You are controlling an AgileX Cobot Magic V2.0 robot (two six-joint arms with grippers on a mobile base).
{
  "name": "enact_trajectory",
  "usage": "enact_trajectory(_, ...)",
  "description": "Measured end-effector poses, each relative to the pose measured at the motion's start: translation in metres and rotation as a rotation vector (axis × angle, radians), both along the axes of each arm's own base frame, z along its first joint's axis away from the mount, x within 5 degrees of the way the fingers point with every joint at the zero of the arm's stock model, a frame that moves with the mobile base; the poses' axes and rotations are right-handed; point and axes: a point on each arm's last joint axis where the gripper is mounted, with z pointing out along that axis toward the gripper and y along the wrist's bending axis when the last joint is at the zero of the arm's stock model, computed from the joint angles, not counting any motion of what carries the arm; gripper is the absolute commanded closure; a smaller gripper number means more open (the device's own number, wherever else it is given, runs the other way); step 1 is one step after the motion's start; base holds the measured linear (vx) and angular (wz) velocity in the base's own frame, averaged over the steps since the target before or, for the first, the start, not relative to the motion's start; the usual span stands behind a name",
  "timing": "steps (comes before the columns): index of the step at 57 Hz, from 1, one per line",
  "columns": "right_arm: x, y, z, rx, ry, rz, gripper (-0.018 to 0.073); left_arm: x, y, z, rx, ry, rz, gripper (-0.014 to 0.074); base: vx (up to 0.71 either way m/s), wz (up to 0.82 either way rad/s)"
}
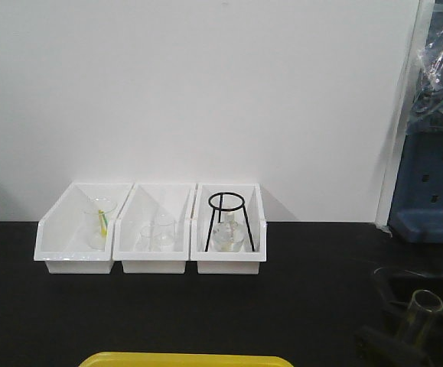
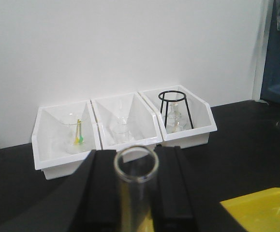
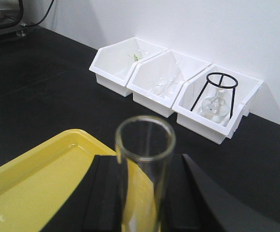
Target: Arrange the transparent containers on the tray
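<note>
In the left wrist view my left gripper (image 2: 136, 162) is shut on a clear glass test tube (image 2: 134, 195) that stands upright between the black fingers (image 2: 103, 188), its open rim above them. A corner of the yellow tray (image 2: 263, 208) lies to its lower right. My right gripper (image 3: 144, 166) is shut on a second test tube (image 3: 144, 183), held upright to the right of the tray (image 3: 38, 188). The front view shows the right gripper (image 1: 406, 327) with its tube (image 1: 423, 307) at the lower right, and the tray's far rim (image 1: 187, 358) at the bottom edge. The left gripper is out of that view.
Three white slant-fronted bins stand in a row against the white wall: the left bin (image 1: 74, 233) holds a beaker with a yellow-green stick, the middle bin (image 1: 154, 237) small glassware, the right bin (image 1: 231, 233) a black wire tripod over a flask. Blue equipment (image 1: 431, 191) stands at the far right.
</note>
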Motion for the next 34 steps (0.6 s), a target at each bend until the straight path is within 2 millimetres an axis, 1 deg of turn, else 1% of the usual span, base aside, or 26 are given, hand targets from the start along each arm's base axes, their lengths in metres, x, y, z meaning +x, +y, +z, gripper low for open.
enact_trajectory(6, 0.003, 0.003, -0.003, 0.017, 0.037, -0.011, 0.0571, 0.009, -0.002, -0.008, 0.017, 0.07, 0.001, 0.0521, 0.0, 0.0)
enact_trajectory(14, 0.02, 0.017, -0.018, 0.011, 0.15, -0.042, 0.0571, 0.027, -0.012, -0.021, -0.026, 0.22, -0.017, 0.0517, 0.0, 0.0)
enact_trajectory(22, 0.05, 0.044, -0.029, 0.004, 0.272, -0.081, 0.0571, 0.053, -0.031, -0.024, -0.011, 0.373, -0.075, 0.0513, 0.0, 0.0)
enact_trajectory(26, 0.067, 0.059, -0.031, 0.016, 0.331, -0.107, 0.0571, 0.07, -0.045, -0.025, 0.009, 0.447, -0.11, 0.0514, 0.0, 0.0)
enact_trajectory(29, 0.081, 0.071, -0.039, 0.02, 0.403, -0.143, 0.0571, 0.082, -0.054, -0.028, 0.011, 0.502, -0.127, 0.0512, 0.0, 0.0)
enact_trajectory(34, 0.099, 0.086, -0.049, 0.029, 0.483, -0.19, 0.0571, 0.1, -0.069, -0.036, 0.01, 0.592, -0.146, 0.0509, 0.0, 0.0)
